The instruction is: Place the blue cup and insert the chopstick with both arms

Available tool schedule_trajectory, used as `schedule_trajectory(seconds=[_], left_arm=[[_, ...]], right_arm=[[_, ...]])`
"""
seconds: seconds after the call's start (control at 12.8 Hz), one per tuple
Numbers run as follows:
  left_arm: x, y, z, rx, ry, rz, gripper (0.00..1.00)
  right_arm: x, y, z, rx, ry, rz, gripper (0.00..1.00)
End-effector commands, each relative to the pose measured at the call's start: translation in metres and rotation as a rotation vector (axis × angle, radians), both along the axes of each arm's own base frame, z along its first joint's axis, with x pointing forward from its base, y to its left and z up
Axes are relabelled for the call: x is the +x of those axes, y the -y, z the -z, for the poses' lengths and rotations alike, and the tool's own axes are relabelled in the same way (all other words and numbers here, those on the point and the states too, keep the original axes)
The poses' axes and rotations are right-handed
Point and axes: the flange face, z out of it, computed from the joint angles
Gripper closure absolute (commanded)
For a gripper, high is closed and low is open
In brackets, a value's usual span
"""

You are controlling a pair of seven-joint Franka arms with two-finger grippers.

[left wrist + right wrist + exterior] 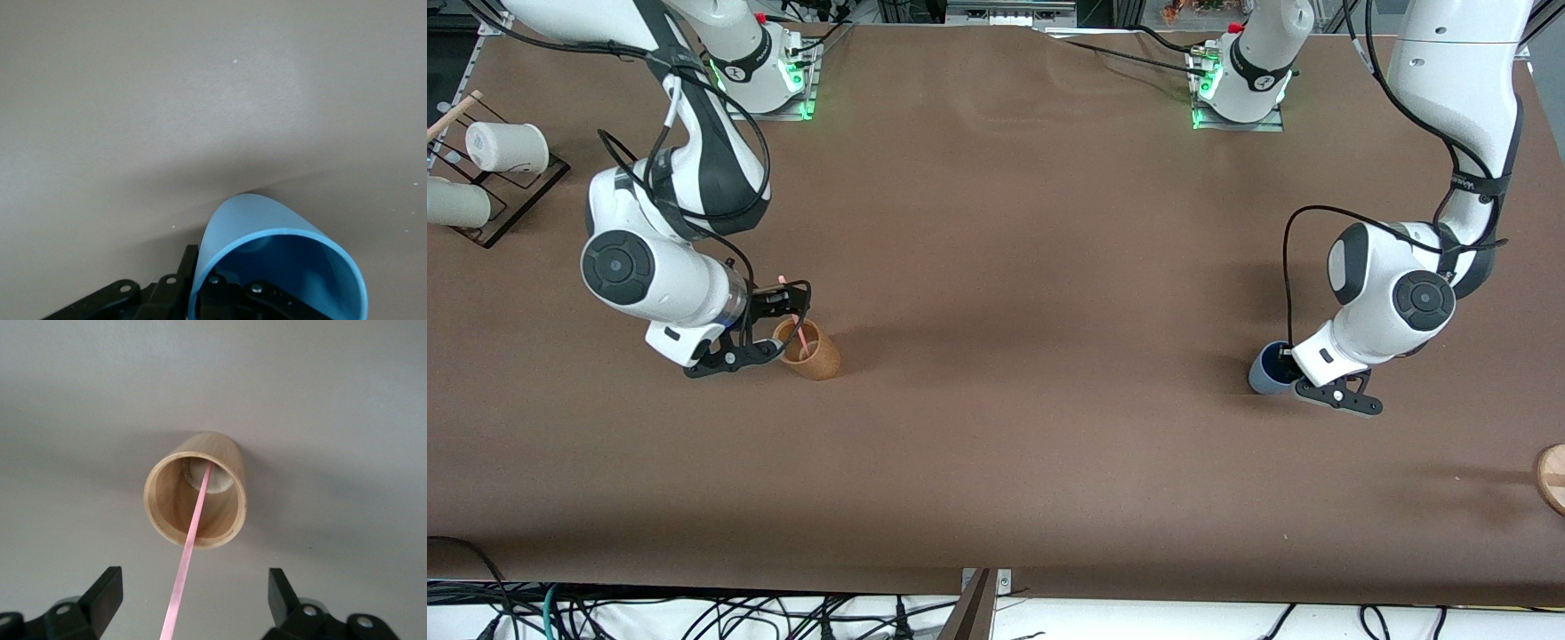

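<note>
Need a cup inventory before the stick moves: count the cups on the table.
2, leaving the rack's white mugs out. The tan wooden cup stands at the right arm's end; the light-blue plastic cup stands at the left arm's end.

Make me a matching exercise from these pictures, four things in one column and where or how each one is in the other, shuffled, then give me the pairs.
Things:
1. chopstick
2. blue cup
3. right gripper
4. white mugs

Places or states:
A. on a rack at the right arm's end of the table
B. leaning inside the tan cup
C. open, over the tan cup
D. held at its rim by the left gripper

Pairs: 1-B, 2-D, 3-C, 4-A
</note>
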Motion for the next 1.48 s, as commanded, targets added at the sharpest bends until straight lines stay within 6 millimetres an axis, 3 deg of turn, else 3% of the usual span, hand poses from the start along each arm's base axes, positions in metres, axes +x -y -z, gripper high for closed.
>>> schedule_trajectory(seconds=[0.0, 0.16, 0.31, 0.47, 0.62, 0.7, 0.78, 0.86, 0.93, 1.01, 1.09, 1.25, 1.4], left_arm=[[0.012, 0.048, -0.044, -0.017, -0.050, -0.004, 1.00], [0.015, 0.110, -0.078, -0.049, -0.090, -0.042, 1.00], [0.003, 0.171, -0.087, -0.086, -0.101, -0.130, 1.00], [-0.022, 0.248, -0.079, -0.108, -0.132, -0.247, 1.00], [-0.055, 0.318, -0.052, -0.074, -0.168, -0.314, 1.00], [-0.066, 0.342, -0.047, -0.066, -0.170, -0.331, 1.00], [-0.070, 0.348, -0.037, -0.055, -0.184, -0.355, 1.00], [-0.072, 0.350, -0.025, -0.046, -0.200, -0.365, 0.92], [-0.073, 0.351, -0.020, -0.042, -0.205, -0.363, 0.31], [-0.074, 0.354, -0.024, -0.045, -0.201, -0.359, 0.00], [-0.069, 0.349, -0.034, -0.054, -0.189, -0.367, 0.00], [-0.065, 0.345, -0.081, -0.064, -0.151, -0.370, 0.00], [-0.057, 0.310, -0.143, -0.030, -0.140, -0.402, 0.00]], right_arm=[[-0.003, -0.002, 0.016, -0.002, -0.025, 0.015, 0.11], [-0.011, -0.001, 0.029, -0.009, -0.055, 0.023, 0.22], [-0.013, -0.002, 0.037, -0.011, -0.070, 0.032, 0.34], [-0.015, -0.002, 0.044, -0.014, -0.071, 0.041, 0.46], [-0.015, -0.002, 0.045, -0.014, -0.070, 0.046, 0.53], [-0.015, -0.003, 0.046, -0.012, -0.072, 0.045, 0.59], [-0.015, -0.003, 0.045, -0.012, -0.071, 0.047, 0.63], [-0.015, -0.003, 0.045, -0.012, -0.071, 0.047, 0.67], [-0.014, -0.003, 0.044, -0.011, -0.070, 0.052, 0.70], [-0.014, -0.004, 0.044, -0.011, -0.071, 0.071, 0.74], [-0.015, -0.005, 0.043, -0.013, -0.075, 0.077, 0.76], [-0.017, -0.010, 0.041, -0.008, -0.077, 0.070, 0.90], [-0.016, -0.010, 0.040, -0.007, -0.076, 0.068, 0.95]])
